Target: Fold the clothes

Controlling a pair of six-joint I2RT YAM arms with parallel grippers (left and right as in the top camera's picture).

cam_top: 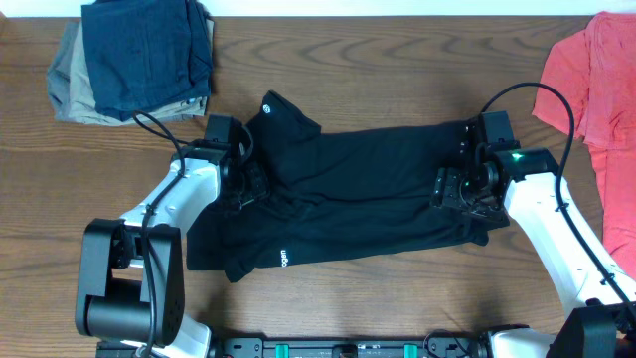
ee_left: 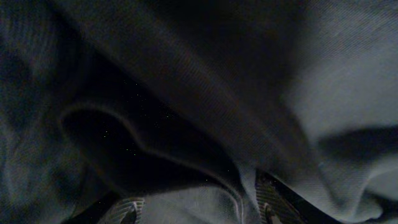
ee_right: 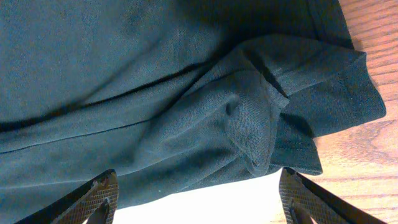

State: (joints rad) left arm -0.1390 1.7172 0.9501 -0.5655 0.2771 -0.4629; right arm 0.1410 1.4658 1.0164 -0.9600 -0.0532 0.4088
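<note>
The black shirt (cam_top: 368, 199) lies crumpled across the middle of the table, a sleeve at the back left and a small white logo near its front edge. My left gripper (cam_top: 246, 179) is low on the shirt's left part. In the left wrist view dark shirt cloth (ee_left: 249, 93) fills the frame and bulges between the spread fingers (ee_left: 199, 211). My right gripper (cam_top: 459, 189) is at the shirt's right end. In the right wrist view its fingers (ee_right: 199, 205) are wide open just short of a bunched hem (ee_right: 261, 118).
Folded navy (cam_top: 144, 50) and khaki (cam_top: 75, 94) garments are stacked at the back left. A coral-red shirt (cam_top: 596, 89) lies at the right edge. Bare wooden table (cam_top: 397, 60) shows behind and in front of the black shirt.
</note>
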